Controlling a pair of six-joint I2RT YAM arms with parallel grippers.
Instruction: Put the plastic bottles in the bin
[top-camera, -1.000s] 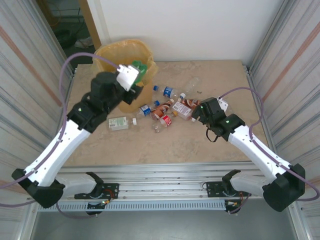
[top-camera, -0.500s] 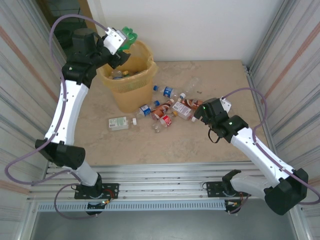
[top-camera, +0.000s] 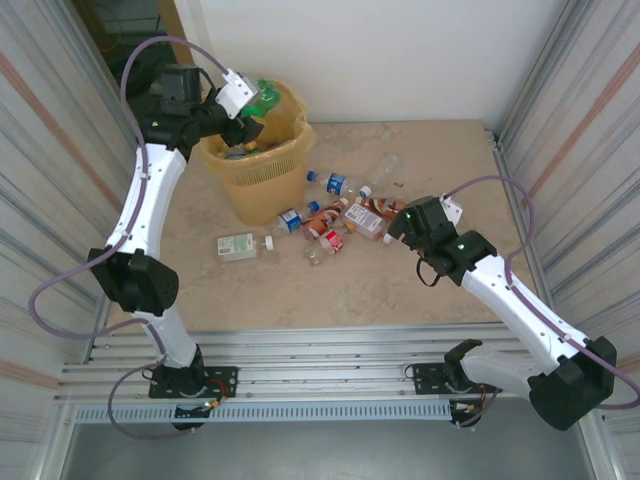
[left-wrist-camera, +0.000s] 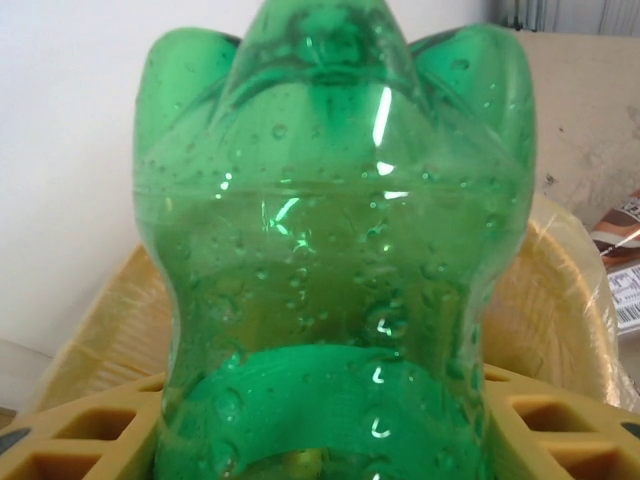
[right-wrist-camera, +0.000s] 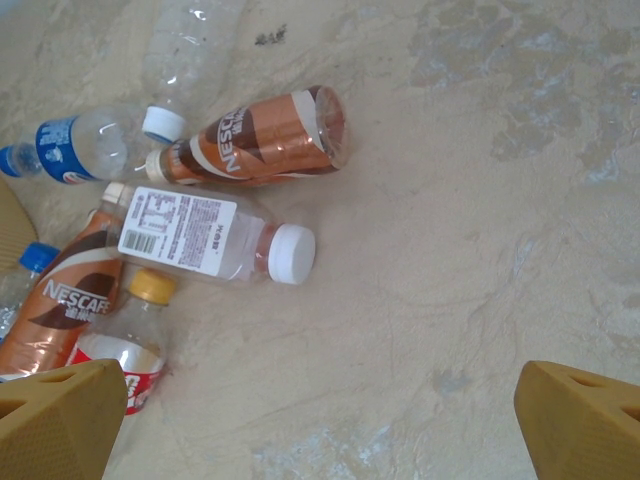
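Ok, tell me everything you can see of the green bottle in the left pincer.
The green bottle is translucent green plastic with rounded lobes at its far end and droplets inside its wall. The left pincer is closed on it, yellow-orange fingers at either side, holding it over the open mouth of the bin.

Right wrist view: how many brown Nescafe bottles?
2. One Nescafe bottle lies at upper centre, just above the white-capped clear bottle. The other Nescafe bottle lies at the left edge, beside the yellow-capped bottle. More may lie outside the frame.
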